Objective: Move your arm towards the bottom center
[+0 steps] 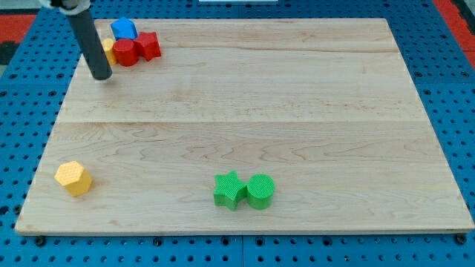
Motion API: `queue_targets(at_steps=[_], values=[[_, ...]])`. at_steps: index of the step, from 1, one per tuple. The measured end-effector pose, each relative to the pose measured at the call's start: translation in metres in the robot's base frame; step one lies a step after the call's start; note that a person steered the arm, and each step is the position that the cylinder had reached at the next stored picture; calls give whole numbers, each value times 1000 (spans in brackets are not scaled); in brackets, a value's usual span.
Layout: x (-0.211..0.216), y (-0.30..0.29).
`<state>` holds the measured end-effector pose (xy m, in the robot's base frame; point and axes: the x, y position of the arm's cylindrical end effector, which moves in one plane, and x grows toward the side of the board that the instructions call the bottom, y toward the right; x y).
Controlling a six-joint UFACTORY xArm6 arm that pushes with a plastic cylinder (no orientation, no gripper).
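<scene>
My tip (102, 75) is a bare rod end with no fingers to part or close. It rests at the board's (245, 104) top left, just left of the red blocks (136, 49), well away from the bottom centre where the green star (230, 190) and green cylinder (260, 190) sit. The move looks barely begun. A yellow block (109, 50) by the rod is mostly hidden; the blue block's (124, 30) shape is unclear.

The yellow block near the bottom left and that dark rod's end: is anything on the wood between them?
No. In the camera view, only bare board lies between my tip and the yellow hexagonal block.
</scene>
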<state>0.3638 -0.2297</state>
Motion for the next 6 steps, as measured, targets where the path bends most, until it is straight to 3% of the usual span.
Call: queue_targets(at_steps=[3, 4, 6], values=[[87, 69], [134, 112], [224, 142]])
